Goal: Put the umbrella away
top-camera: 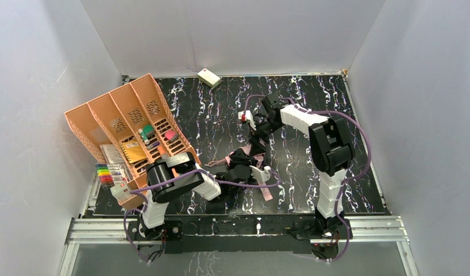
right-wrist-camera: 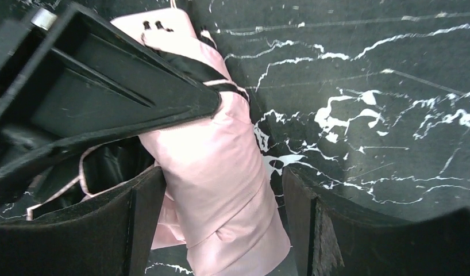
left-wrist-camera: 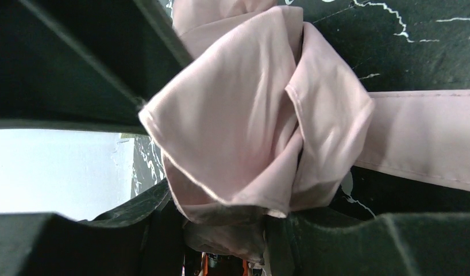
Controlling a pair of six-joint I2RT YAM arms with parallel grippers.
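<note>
At desk centre, btw. the two arms: umbrella, a crumpled pink-and-black bundle lying on the marbled top. Near side: left fingers clamped on a bunched fold of its pink fabric. Far side: right fingers spread wide, straddling the folded pink canopy; one touches the cloth, the other stands clear. Pink strap runs off sideways. Orange organiser at left; cream box at far edge, well apart.
</note>
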